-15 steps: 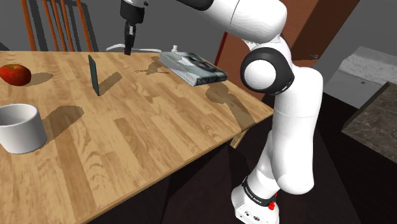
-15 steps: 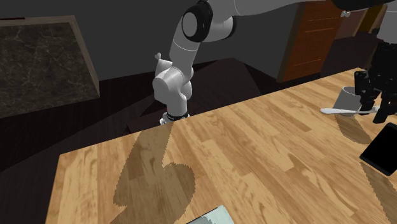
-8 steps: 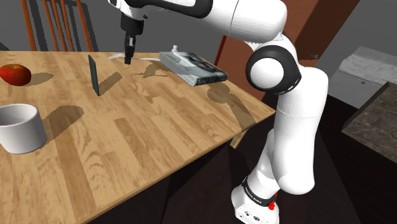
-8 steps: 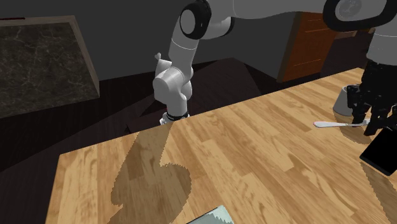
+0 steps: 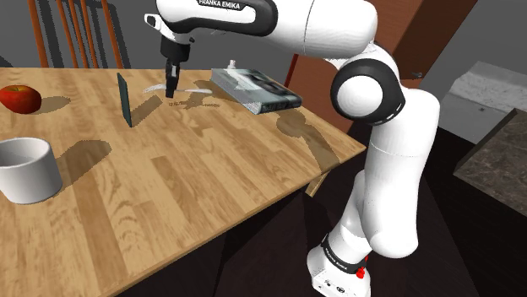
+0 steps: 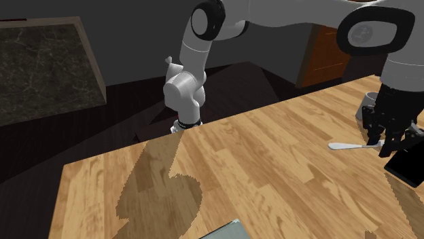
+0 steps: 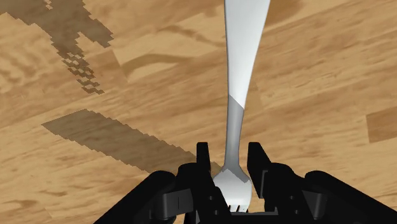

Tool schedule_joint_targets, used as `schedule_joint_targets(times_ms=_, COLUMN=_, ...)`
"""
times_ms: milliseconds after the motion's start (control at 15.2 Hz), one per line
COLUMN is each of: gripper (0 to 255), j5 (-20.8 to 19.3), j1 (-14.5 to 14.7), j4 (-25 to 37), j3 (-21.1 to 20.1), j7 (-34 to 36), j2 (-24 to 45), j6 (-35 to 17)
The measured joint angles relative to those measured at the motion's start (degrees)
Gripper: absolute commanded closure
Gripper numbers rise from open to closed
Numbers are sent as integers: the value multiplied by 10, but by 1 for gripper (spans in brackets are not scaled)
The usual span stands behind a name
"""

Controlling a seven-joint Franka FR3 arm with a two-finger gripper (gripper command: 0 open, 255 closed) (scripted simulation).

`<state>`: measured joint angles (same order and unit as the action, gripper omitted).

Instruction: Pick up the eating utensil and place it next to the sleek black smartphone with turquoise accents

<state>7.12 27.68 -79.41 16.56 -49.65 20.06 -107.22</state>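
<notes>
Seemingly clear of phone (image 5: 124, 98), end effector (image 5: 171, 88) grips fork (image 7: 245, 63).

1. The arm (image 5: 372, 194) is glossy white, built of fat rounded links shaped like bent tubes.
2. Each joint (image 5: 366, 91) has a round pale grey cap ringed in black.
3. The top link carries a dark band (image 5: 224, 5) with "FRANKA EMIKA" in white capitals.
4. The base (image 5: 336, 257) is a white collar with a dark lettered ring and a small red dot (image 5: 363, 272).
5. The gripper (image 5: 171, 91) is all black, and its fingers (image 7: 203, 167) are blocky and flat-faced.
</notes>
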Motion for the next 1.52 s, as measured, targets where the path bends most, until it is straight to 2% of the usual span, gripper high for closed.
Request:
schedule_joint_targets(times_ms=1188, gripper=255, j5=7, j1=5, j4=-121, j3=-4, j7=-8, j2=11, j6=-131)
schedule_joint_targets(times_ms=1518, gripper=255, j5=8, j1=5, j4=-125, j3=-5, j7=-8, j2=12, j6=-137)
